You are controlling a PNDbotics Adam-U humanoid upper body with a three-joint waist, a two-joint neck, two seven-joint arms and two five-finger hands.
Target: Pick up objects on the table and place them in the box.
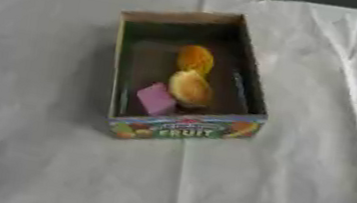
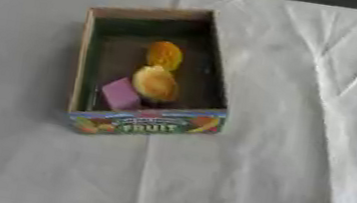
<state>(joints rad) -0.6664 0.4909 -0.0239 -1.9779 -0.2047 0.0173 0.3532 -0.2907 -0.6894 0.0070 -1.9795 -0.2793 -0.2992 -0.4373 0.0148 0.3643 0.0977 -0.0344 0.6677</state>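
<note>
My fingers were out of sight, so I couldn't tell their state. The box [image 1: 180, 130] held two orange lumps [image 1: 190, 88] and a pink block [image 1: 157, 99].

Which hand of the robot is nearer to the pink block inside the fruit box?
Neither can be named: no hand shows in either view. The pink block lies in the box near its front wall, beside two orange-yellow round things. Nothing reaches toward it.

The box [image 1: 180, 130] on the table [image 1: 273, 198] holds 3 objects [image 1: 189, 88] touching in a row
</note>
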